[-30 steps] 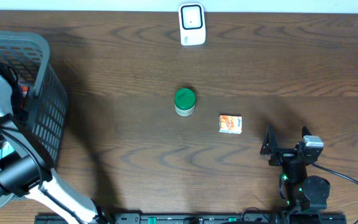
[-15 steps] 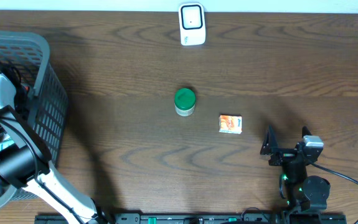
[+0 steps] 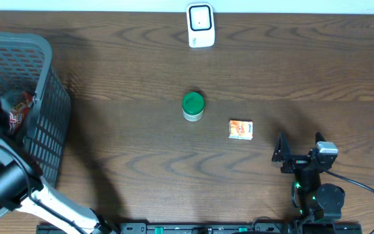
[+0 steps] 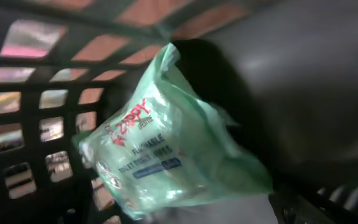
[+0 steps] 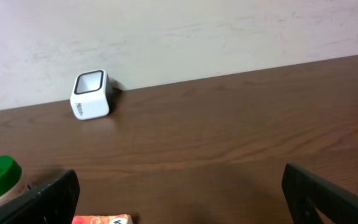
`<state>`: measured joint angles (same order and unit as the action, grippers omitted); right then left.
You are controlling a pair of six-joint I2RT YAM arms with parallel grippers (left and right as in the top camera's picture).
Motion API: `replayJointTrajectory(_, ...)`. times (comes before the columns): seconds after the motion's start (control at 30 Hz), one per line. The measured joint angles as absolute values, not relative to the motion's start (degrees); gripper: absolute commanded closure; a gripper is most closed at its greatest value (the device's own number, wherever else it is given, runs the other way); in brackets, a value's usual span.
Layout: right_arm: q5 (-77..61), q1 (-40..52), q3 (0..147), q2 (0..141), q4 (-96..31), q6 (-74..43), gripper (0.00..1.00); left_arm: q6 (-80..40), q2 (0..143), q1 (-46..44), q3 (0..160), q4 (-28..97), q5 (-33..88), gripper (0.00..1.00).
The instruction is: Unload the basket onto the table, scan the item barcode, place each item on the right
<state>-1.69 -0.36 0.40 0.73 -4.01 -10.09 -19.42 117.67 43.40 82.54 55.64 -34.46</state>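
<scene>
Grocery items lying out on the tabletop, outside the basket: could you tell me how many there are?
2: a green-lidded jar near the centre of the table, and a small orange box right of it in the overhead view. The basket may hide others.

A mock shop checkout: barcode scanner (image 3: 200, 25), shopping basket (image 3: 49, 110), wooden table (image 3: 141, 149).

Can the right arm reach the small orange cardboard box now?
Probably yes: the right end effector stands open near the small orange cardboard box, with only bare wooden table between them.
</scene>
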Motion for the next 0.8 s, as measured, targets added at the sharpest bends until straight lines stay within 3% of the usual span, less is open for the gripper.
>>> replayJointTrajectory(0.07, -1.69, -0.36, 0.4, 0.73, -4.01, -10.07, 0.01, -19.55, 117.51, 44.8, 82.24, 55.68, -34.5, 0.21)
replayJointTrajectory(0.17, -1.69, -0.36, 0.4, 0.73, -4.01, -10.07, 0.01, -19.68, 117.58, 46.06, 81.52, 55.7, -34.24, 0.3)
replayJointTrajectory(0.4, -1.69, -0.36, 0.4, 0.73, -4.01, -10.07, 0.01, -21.19, 118.02, 47.94, 79.2, 55.55, -33.17, 0.92)
replayJointTrajectory(0.8, -1.69, -0.36, 0.4, 0.73, -4.01, -10.09, 0.01, -22.24, 118.15, 48.45, 82.17, 62.46, -32.03, 0.93)
